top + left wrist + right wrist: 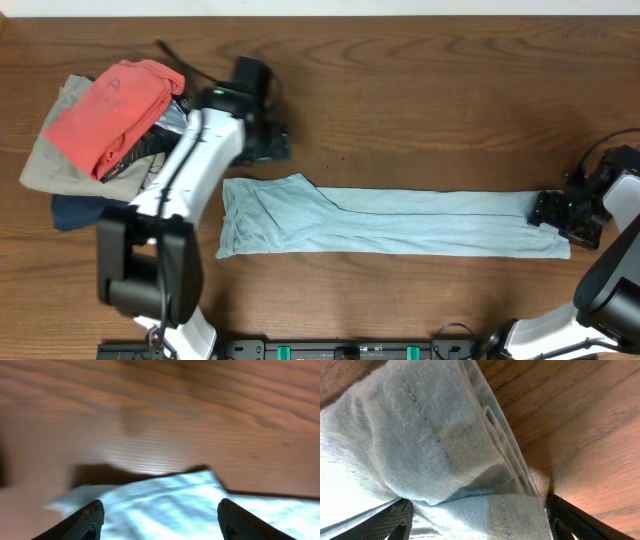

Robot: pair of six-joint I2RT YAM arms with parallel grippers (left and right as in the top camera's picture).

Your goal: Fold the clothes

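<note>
The pale light-blue garment [400,222] lies flat as a long, narrow folded strip across the middle of the table. My left gripper [266,146] hovers just beyond its upper left corner. In the blurred left wrist view the jaws [159,506] are wide open and empty, with the cloth [175,492] below them. My right gripper [552,210] is at the strip's right end. In the right wrist view its fingers [476,505] stand wide apart on either side of the layered, stitched cloth end [420,435], open around it.
At the far left is a pile of folded clothes: a coral-red garment [120,108] on top, a beige one [48,160] under it and a navy one [78,212] at the bottom. The wooden table [430,100] extends behind the strip.
</note>
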